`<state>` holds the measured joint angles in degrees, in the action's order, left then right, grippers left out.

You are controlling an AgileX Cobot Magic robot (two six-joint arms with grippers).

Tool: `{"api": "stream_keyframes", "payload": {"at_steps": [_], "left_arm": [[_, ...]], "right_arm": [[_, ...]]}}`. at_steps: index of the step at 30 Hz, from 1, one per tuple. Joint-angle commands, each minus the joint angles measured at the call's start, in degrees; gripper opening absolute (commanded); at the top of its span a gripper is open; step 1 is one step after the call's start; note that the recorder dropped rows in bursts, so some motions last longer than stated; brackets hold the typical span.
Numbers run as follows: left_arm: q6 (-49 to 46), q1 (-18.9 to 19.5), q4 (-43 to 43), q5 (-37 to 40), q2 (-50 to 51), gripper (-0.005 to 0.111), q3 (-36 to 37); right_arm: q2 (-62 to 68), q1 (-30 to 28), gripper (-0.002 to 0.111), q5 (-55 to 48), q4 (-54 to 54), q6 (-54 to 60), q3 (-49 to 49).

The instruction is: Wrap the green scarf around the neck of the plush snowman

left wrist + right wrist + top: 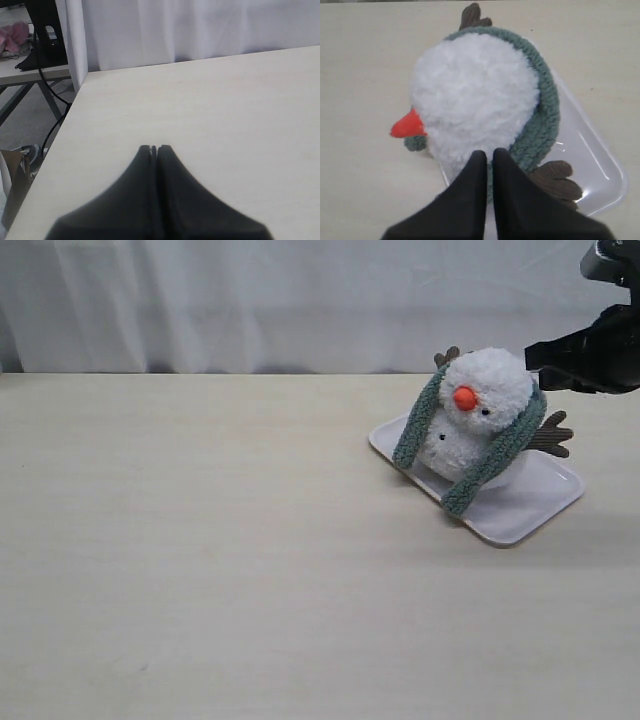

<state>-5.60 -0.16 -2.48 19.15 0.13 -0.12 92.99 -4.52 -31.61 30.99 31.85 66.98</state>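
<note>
The plush snowman (480, 400) stands on a white tray (530, 505), its orange nose toward the camera. The green scarf (500, 455) runs behind its head, and both ends hang down the front on either side. The neck's back and sides are hidden by the scarf. In the right wrist view the snowman's head (475, 95) and the scarf (542, 120) lie just past my right gripper (489, 152), which is shut on nothing. In the exterior view that gripper (535, 355) hovers up and to the right of the head, apart from it. My left gripper (154, 148) is shut over bare table.
The tray (590, 165) lies at an angle on the pale wooden table (220, 540). A brown twig arm (555, 180) sticks out over the tray beside the right gripper. A white curtain (250, 300) hangs behind the table. The table's edge (75, 100) shows in the left wrist view.
</note>
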Motion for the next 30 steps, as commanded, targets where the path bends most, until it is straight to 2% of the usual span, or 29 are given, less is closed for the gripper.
{"api": "stream_keyframes", "payload": {"at_steps": [1, 11, 19, 23, 26, 30], "left_arm": [[0.1, 0.1, 0.1, -0.7, -0.1, 0.0, 0.1], [0.1, 0.1, 0.1, -0.7, -0.1, 0.0, 0.1], [0.1, 0.1, 0.1, -0.7, -0.1, 0.0, 0.1], [0.1, 0.1, 0.1, -0.6, -0.1, 0.0, 0.1], [0.1, 0.1, 0.1, -0.7, -0.1, 0.0, 0.1], [0.1, 0.1, 0.1, -0.7, -0.1, 0.0, 0.1]], "right_arm": [[4.8, 0.0, 0.004, 4.0, -2.4, -1.6, 0.2], [9.9, 0.0, 0.004, 5.7, -2.3, -1.6, 0.2], [4.2, 0.0, 0.004, 1.5, 2.7, 2.0, 0.3], [-0.6, 0.0, 0.004, -3.8, 10.8, 10.7, 0.3], [-3.6, 0.0, 0.004, -12.3, 16.0, 20.6, 0.3], [-4.8, 1.4, 0.004, -19.6, 15.3, 22.5, 0.3]]}}
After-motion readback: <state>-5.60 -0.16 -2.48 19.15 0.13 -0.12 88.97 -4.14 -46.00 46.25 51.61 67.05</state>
